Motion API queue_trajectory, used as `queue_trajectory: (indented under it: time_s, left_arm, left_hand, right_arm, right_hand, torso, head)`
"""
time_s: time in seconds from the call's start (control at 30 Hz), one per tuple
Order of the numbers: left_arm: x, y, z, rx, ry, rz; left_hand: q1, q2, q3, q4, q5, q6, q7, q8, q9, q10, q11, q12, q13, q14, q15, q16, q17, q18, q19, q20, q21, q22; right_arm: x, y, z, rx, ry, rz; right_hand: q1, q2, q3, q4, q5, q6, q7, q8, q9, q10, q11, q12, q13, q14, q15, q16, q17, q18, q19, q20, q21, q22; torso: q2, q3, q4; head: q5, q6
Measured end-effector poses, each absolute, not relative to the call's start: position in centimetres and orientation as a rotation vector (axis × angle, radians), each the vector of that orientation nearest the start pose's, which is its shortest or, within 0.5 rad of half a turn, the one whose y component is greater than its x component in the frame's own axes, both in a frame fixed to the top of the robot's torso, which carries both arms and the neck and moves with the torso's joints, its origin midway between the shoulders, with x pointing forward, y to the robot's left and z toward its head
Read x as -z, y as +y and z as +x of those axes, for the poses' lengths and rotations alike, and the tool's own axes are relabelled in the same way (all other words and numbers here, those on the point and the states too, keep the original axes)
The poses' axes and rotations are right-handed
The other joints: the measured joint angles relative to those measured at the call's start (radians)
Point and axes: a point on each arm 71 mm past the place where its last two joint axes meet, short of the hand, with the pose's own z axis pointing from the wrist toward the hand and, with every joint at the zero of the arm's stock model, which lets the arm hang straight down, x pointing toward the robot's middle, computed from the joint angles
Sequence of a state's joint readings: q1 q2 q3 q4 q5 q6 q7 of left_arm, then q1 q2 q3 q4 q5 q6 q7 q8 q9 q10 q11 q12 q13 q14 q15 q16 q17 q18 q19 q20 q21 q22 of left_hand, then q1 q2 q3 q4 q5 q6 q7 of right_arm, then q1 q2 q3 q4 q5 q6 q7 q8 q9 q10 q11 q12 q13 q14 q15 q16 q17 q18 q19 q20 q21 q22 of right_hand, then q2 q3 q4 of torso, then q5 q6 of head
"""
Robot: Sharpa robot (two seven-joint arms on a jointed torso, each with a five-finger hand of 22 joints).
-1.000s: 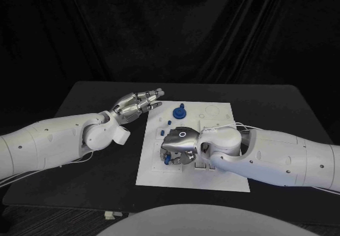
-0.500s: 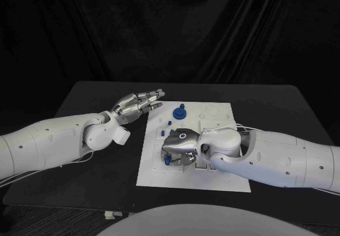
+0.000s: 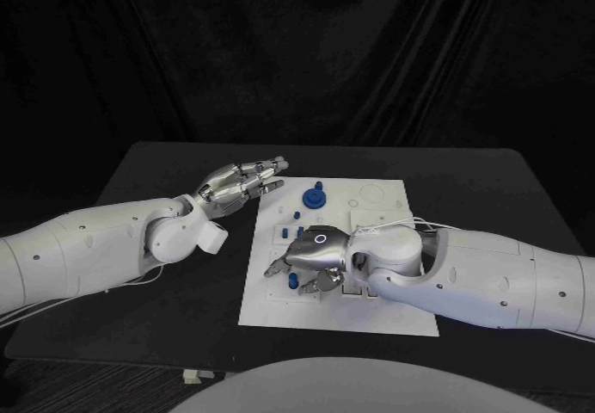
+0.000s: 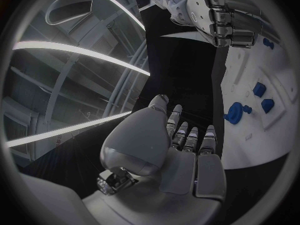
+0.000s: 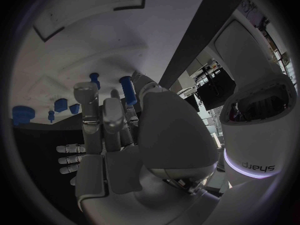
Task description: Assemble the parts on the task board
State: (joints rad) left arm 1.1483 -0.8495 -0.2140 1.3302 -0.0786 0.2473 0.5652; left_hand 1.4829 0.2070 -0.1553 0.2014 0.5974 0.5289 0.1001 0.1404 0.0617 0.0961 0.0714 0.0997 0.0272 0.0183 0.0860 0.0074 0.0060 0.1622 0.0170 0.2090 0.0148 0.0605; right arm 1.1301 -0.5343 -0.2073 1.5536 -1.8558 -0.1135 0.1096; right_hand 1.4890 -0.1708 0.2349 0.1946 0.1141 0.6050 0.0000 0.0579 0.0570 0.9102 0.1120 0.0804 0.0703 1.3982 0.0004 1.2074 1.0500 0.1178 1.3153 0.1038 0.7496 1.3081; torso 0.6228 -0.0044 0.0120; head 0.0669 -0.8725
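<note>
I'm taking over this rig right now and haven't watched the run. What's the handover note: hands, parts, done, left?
Left hand: holds nothing, fingers extended, above the black table just off the task board's far left corner.
Right hand: over the board's left middle, fingers curled down among the parts; it holds none.
Parts: a large round blue part with smaller blue parts near the far left of the board; a blue peg stands by the right hand.
Done: cannot be judged.
Left: continue assembly.
</note>
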Motion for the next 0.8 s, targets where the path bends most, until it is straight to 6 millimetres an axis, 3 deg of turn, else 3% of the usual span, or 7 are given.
queue_trajectory:
  time_s: [0.23,0.43,0.5,0.6,0.73,0.77,0.8]
  left_arm:
    - [25.9,24.8,46.8,1.867,1.669,-0.983]
    - [26.0,25.0,46.7,1.863,1.669,-0.985]
    - [26.0,25.0,46.7,1.861,1.669,-0.986]
    - [26.0,25.2,46.7,1.858,1.669,-0.988]
    - [26.0,25.2,46.7,1.856,1.669,-0.988]
    - [26.0,25.2,46.7,1.855,1.668,-0.988]
    - [26.0,25.2,46.7,1.855,1.668,-0.988]
  left_hand:
    - [0.000,0.000,0.000,0.000,0.000,0.000,0.000,0.000,0.000,0.000,0.000,0.000,0.000,0.000,0.000,0.000,0.000,0.000,0.000,0.000,0.000,0.000]
    - [0.000,0.000,0.000,0.000,0.000,0.000,0.000,0.000,0.000,0.000,0.000,0.000,0.000,-0.004,0.004,0.000,0.000,0.000,0.000,0.000,0.000,0.000]
    - [0.000,0.000,0.000,0.000,0.000,0.000,0.000,0.000,0.000,0.000,0.000,0.000,0.000,-0.004,0.004,0.000,0.000,0.000,0.000,0.000,0.000,0.000]
    - [0.000,0.000,0.003,-0.003,0.000,0.000,0.000,0.000,0.000,0.000,0.000,0.000,0.000,-0.004,0.004,0.000,0.000,0.000,0.003,0.003,0.000,0.000]
    - [0.000,0.000,0.003,-0.003,0.000,0.000,0.000,0.000,0.000,0.000,0.000,0.000,0.000,-0.004,0.004,0.000,0.000,0.000,0.004,0.004,0.000,0.000]
    - [0.000,0.000,0.003,-0.003,0.000,0.000,0.000,0.000,0.000,0.000,0.000,0.000,0.000,-0.004,0.004,0.000,0.000,0.000,0.004,0.004,0.000,0.000]
    - [0.000,0.000,0.006,-0.006,0.000,0.000,0.000,0.000,0.000,0.000,0.000,0.000,0.000,-0.004,0.004,0.000,0.000,0.000,0.004,0.004,0.000,0.000]
  right_arm:
    - [26.0,-4.1,38.5,-0.950,1.638,-0.994]
    - [22.0,-6.4,39.5,-0.965,1.501,-0.916]
    - [20.1,-7.5,40.1,-0.973,1.453,-0.866]
    - [16.8,-9.7,41.4,-0.979,1.389,-0.753]
    - [14.2,-12.8,42.7,-0.974,1.364,-0.597]
    - [13.8,-13.8,43.0,-0.969,1.369,-0.551]
    - [13.7,-14.5,43.1,-0.964,1.377,-0.519]
  right_hand:
    - [0.023,-0.042,-0.105,0.104,-0.026,-0.180,-0.030,-0.011,-0.013,-0.178,0.010,0.021,-0.002,-0.033,0.012,-0.023,-0.041,0.015,-0.029,0.012,-0.081,0.000]
    - [0.002,-0.058,-0.116,0.103,-0.026,-0.143,-0.026,-0.010,-0.009,-0.178,0.010,0.053,0.000,-0.035,0.010,-0.022,-0.038,0.015,-0.029,0.012,-0.082,0.000]
    - [-0.009,-0.046,-0.116,0.103,-0.017,-0.091,-0.008,0.001,-0.002,-0.177,0.010,0.079,0.004,-0.035,0.010,-0.010,-0.028,0.015,-0.029,0.012,-0.072,0.000]
    - [0.005,0.002,-0.075,0.082,0.041,0.111,0.067,0.046,0.021,-0.087,0.007,0.182,0.033,-0.037,0.012,-0.006,-0.029,0.015,-0.029,0.012,-0.084,0.000]
    - [0.038,0.035,-0.050,0.053,0.083,0.290,0.132,0.114,0.049,0.052,-0.024,0.380,0.122,-0.079,0.009,-0.041,-0.089,0.025,-0.060,0.015,-0.150,0.000]
    - [0.040,0.037,-0.054,0.045,0.087,0.331,0.134,0.128,0.055,0.072,-0.035,0.472,0.176,-0.096,-0.003,-0.065,-0.121,0.031,-0.073,0.009,-0.181,0.000]
    - [0.036,0.041,-0.059,0.030,0.091,0.385,0.107,0.143,0.067,0.042,-0.063,0.713,0.365,-0.105,-0.017,-0.089,-0.153,0.031,-0.082,-0.002,-0.208,0.000]
  torso:
    - [0.000,0.0003,0.0001]
    - [0.000,0.0004,0.0001]
    - [0.000,0.0004,0.0001]
    - [-0.001,0.0003,0.0001]
    - [0.000,0.0005,0.0001]
    - [0.000,0.0006,0.0001]
    - [0.000,0.0006,0.0000]
  head:
    - [-0.004,0.000]
    - [-0.003,0.000]
    - [-0.003,0.000]
    - [-0.005,0.000]
    - [-0.012,0.000]
    - [-0.012,0.000]
    - [-0.013,0.000]
